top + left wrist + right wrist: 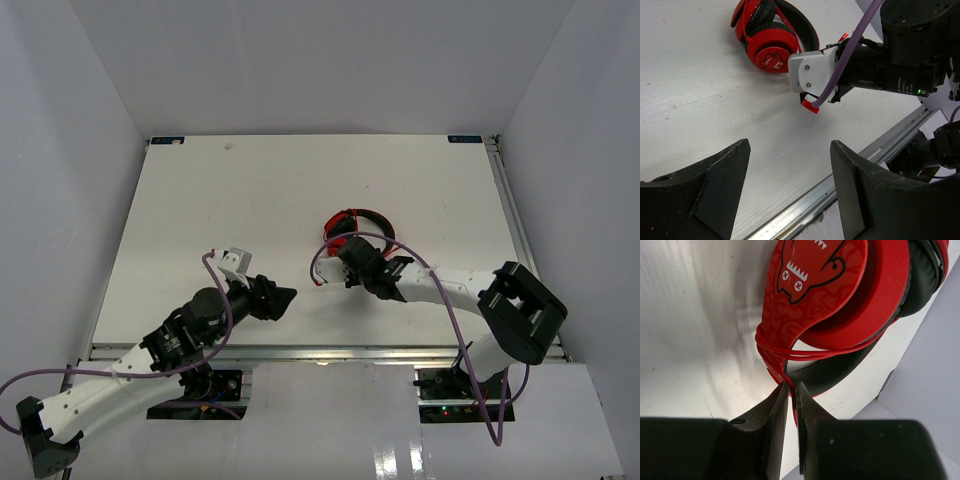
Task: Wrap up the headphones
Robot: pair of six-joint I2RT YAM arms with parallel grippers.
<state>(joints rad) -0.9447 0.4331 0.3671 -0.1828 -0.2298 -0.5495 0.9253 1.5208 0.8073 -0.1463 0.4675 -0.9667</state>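
The headphones (362, 224) lie near the middle of the desk (250, 190), with the cord (810, 356) looped around the headband. The right gripper (791, 386) pinches the cord beside them. The left gripper (790, 147) hangs spread, well apart. Winding seems underway; the next move calls for another taut loop.

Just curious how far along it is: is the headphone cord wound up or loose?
Largely wound: cord loops cross the headphones, and the right gripper pinches the end.

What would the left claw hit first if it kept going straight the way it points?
Probably the right arm's white mount, where a purple cable plugs in; the headphones lie beyond, off to one side. Depth is hard to judge.
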